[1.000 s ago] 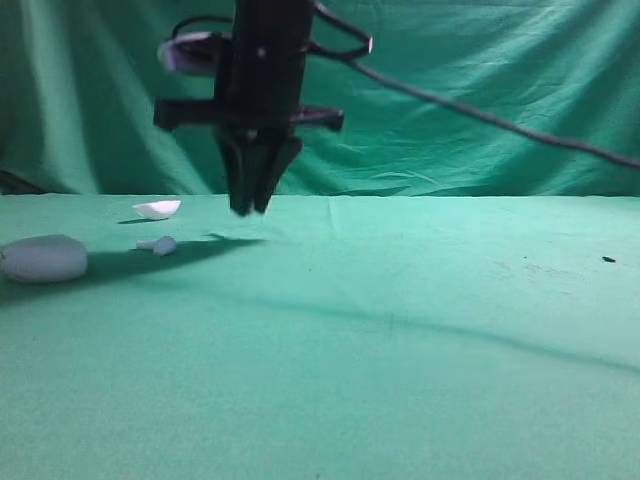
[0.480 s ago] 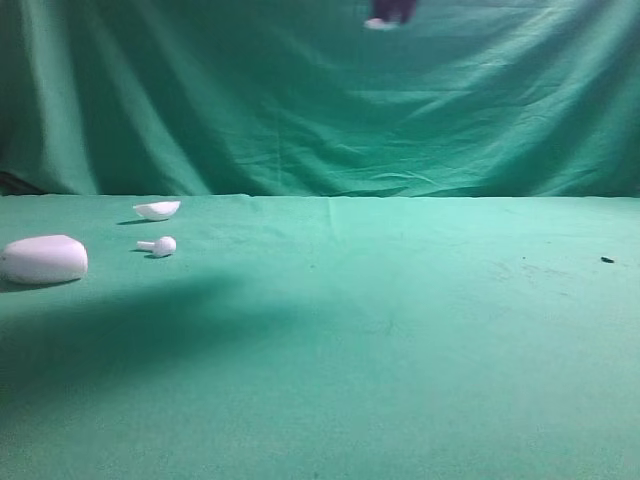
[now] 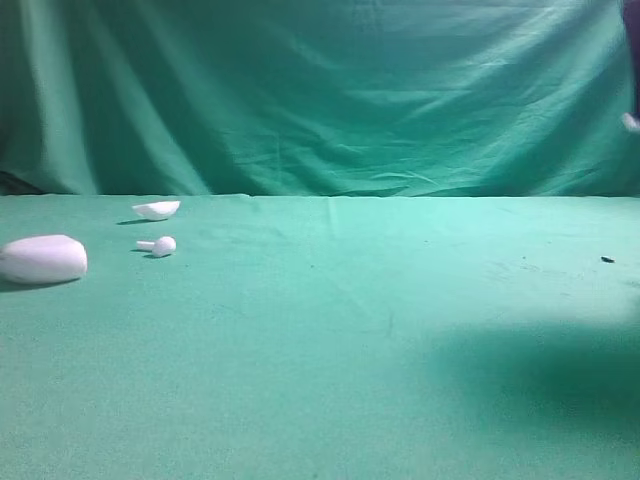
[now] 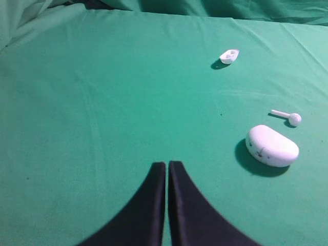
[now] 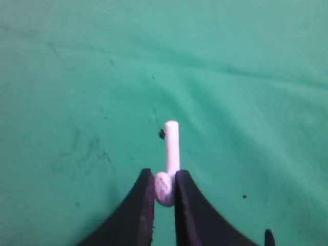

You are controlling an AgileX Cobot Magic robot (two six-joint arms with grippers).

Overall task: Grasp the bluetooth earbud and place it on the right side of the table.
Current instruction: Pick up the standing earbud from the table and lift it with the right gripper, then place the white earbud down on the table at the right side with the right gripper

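Note:
The bluetooth earbud (image 5: 172, 146), small and white, is pinched by its bulb between my right gripper's (image 5: 165, 177) black fingers, its stem pointing away from the camera above the green table (image 5: 77, 77). In the exterior view this gripper (image 3: 634, 105) shows only as a dark sliver at the right edge, high above the table (image 3: 350, 330), with a white bit of the earbud (image 3: 631, 122) at its tip. My left gripper (image 4: 167, 164) hovers over the cloth with its jaws shut and nothing between them.
On the left lie a white pebble-shaped case (image 3: 42, 259), a twin earbud with a ball head (image 3: 160, 245) and a small white shell-like piece (image 3: 157, 209). A dark speck (image 3: 608, 260) marks the cloth at the right. The green backdrop (image 3: 320, 90) hangs behind.
My right gripper rose from beside the left-hand items, crossed the top of the view and now sits at the right edge. Its shadow moved right with it.

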